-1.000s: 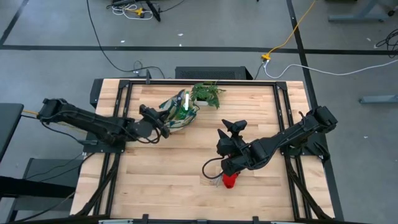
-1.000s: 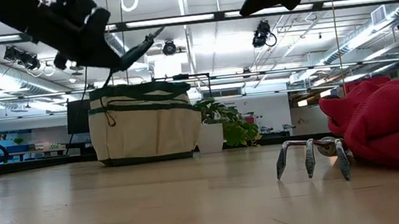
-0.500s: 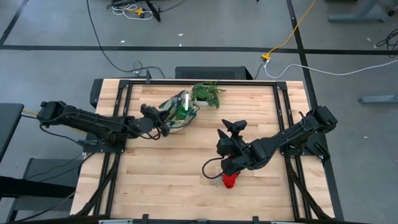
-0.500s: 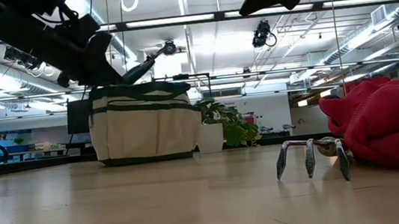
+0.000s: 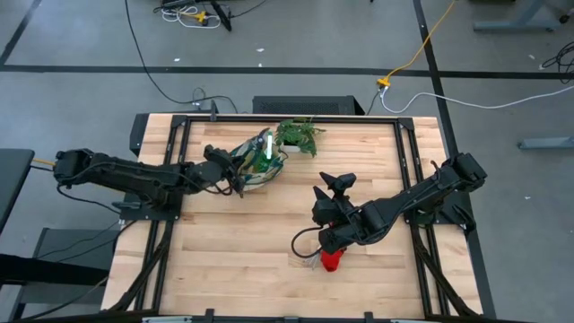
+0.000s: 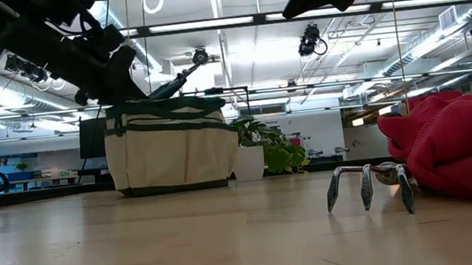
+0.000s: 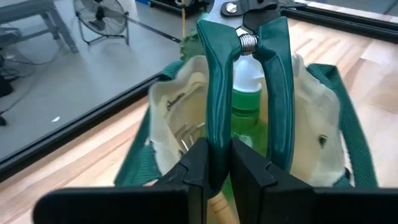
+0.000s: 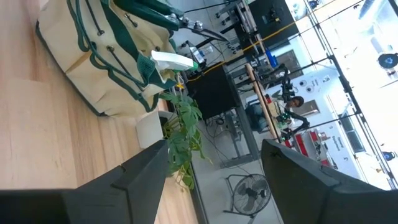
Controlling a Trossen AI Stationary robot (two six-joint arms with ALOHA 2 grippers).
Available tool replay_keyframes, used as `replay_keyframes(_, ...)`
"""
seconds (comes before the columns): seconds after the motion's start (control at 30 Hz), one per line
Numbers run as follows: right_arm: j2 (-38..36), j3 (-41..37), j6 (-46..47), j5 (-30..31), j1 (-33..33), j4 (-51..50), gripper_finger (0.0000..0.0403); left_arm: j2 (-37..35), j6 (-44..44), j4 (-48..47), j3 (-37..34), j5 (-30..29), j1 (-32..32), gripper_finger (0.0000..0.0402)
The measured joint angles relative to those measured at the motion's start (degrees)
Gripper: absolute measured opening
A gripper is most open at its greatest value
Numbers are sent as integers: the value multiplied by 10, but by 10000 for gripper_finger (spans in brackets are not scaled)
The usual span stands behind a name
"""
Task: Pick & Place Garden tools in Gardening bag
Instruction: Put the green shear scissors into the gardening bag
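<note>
**Right wrist view: cream bag, plant and room beyond**

A soft cream fabric tote with dark green trim (image 8: 106, 68) sits on the light wooden tabletop (image 8: 37, 143). A pale spray nozzle (image 8: 174, 61) pokes from its opening. Just beside the bag stands a leafy green plant in a small white pot (image 8: 177, 134). The right gripper (image 8: 214, 180) frames the scene with two dark fingers (image 8: 146, 171) set apart. Beyond, possibly a person (image 8: 293, 111) among shelving.

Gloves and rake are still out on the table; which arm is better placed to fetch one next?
Probably the right. The right gripper hangs open over the red gloves and rake, while the left gripper is shut on the pruning shears at the gardening bag.
</note>
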Motion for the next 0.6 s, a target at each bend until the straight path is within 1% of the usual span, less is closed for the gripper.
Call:
replay_keyframes(0.17, 0, 0, 0, 0, 0, 0, 261, 0, -8, -34, 0, 52, 6, 47)
replay_keyframes(0.27, 0, 0, 0, 0, 0, 0, 261, 0, -30, -51, 0, 53, 6, 47)
replay_keyframes(0.47, 0, 0, 0, 0, 0, 0, 261, 0, -32, -56, 0, 57, 6, 47)
replay_keyframes(0.6, 0, 0, 0, 0, 0, 0, 261, 0, -32, -57, 0, 68, 6, 60)
